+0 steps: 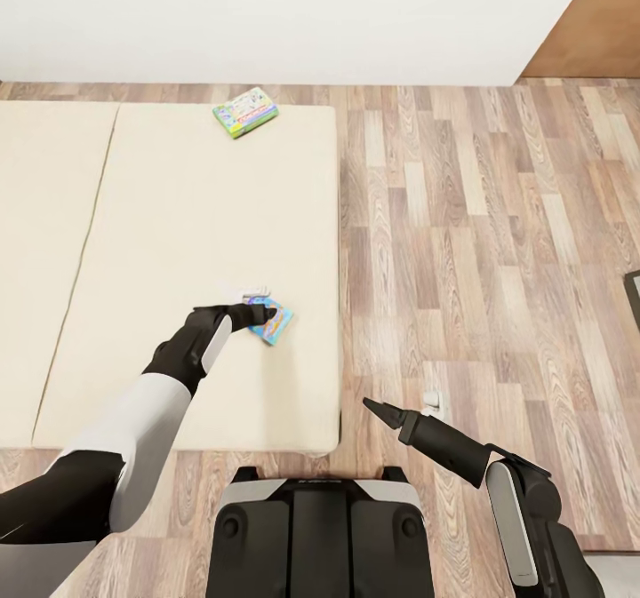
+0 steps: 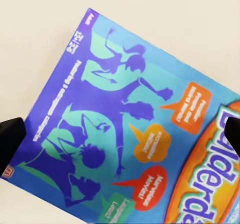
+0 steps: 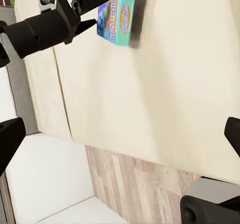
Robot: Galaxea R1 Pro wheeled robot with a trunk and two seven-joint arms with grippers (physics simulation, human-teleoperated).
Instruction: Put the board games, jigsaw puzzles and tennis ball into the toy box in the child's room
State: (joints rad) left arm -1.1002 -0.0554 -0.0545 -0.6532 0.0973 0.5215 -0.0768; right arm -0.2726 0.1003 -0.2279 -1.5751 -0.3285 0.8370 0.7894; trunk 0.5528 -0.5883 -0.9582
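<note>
So the left gripper [image 1: 259, 314] is down on the bed [image 1: 178, 251], right at the edge of the blue game [image 1: 274, 322], which lies flat on the mattress near the bed's right side. From the right wrist cam you can see the left fingers [image 3: 92, 3] spread a bit, tips at the blue game [image 3: 117, 15] but not pinching it as far as I can tell. The left wrist cam looks straight down on the cover [image 2: 135, 134]: purple dancing figures, orange speech bubbles, with a dark fingertip [image 2: 11, 139] at either side.

The green game [image 1: 245, 112] sits flat up by the far end of the bed, well apart from the blue one.

The right gripper [image 1: 378, 408] hangs over the wood floor [image 1: 498, 225] beside the bed, holding nothing. In the head view its fingers look pressed together to a point, though its own wrist cam shows the tips [image 3: 10, 139] set wide apart, so honestly can't tell.
</note>
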